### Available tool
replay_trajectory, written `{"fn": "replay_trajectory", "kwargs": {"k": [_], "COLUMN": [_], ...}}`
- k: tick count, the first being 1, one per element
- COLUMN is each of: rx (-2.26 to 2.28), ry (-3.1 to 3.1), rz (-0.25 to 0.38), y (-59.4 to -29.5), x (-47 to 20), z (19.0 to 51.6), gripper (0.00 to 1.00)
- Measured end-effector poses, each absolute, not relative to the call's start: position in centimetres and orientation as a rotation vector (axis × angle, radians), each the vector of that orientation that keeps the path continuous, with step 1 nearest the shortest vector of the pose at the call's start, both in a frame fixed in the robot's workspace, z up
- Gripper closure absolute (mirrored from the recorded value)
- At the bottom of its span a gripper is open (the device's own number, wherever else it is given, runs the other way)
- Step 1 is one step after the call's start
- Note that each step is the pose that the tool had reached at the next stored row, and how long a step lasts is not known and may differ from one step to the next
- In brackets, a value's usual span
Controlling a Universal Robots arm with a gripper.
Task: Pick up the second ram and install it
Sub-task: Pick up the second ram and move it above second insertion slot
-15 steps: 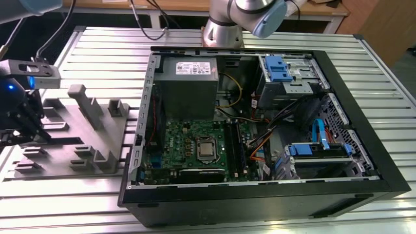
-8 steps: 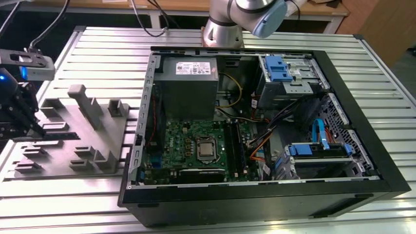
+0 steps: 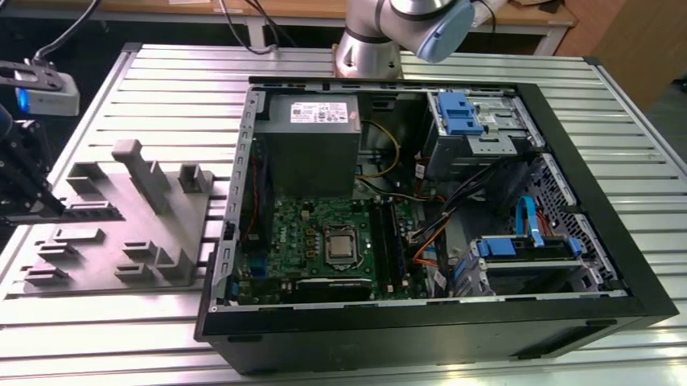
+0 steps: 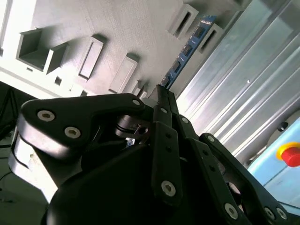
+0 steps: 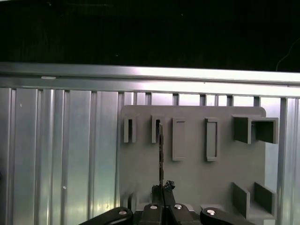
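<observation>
My pincer (image 4: 161,93) is pressed together on one thin board — the second ram (image 4: 187,50) — by one grey slotted tray (image 5: 197,183).

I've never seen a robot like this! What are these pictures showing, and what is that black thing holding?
This is a robot arm working beside an open computer that stands on a metal table. One picture comes from a camera standing apart from the arm. The other two come from cameras riding on the arm's wrist, looking along its black hand. The hand is pinched shut on a thin memory stick. The stick's far end is in the air above the grey holder, which lies on the table next to the computer.
</observation>
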State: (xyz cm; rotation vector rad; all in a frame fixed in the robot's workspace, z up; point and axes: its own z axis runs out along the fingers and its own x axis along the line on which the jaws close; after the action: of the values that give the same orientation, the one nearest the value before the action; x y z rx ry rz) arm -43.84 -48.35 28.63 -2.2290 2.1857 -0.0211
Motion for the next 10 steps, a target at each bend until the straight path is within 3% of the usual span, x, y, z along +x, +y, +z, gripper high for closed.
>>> {"fn": "replay_trajectory", "kwargs": {"k": [10], "rx": [-2.229], "ry": [2.186], "rz": [-0.022], "y": [-48.3], "x": [-43.8], "z": [32.0], "gripper": [0.89]}}
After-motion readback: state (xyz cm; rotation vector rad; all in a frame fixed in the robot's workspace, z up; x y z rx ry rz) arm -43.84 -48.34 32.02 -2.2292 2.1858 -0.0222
